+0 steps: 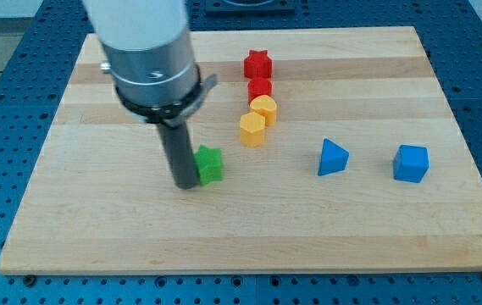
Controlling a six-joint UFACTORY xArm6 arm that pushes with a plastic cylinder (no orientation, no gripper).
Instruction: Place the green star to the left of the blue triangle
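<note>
The green star [210,163] lies on the wooden board [249,229] left of centre. The blue triangle [333,158] lies to its right, well apart from it. My tip [185,183] rests on the board against the green star's left side, touching it or nearly so. The dark rod rises from there to the grey arm body at the view's top left.
A blue cube [411,163] sits right of the blue triangle. Above the star's right, a red star [257,63], a red block [260,87], a yellow heart [264,109] and a yellow hexagon [252,130] stand in a close column.
</note>
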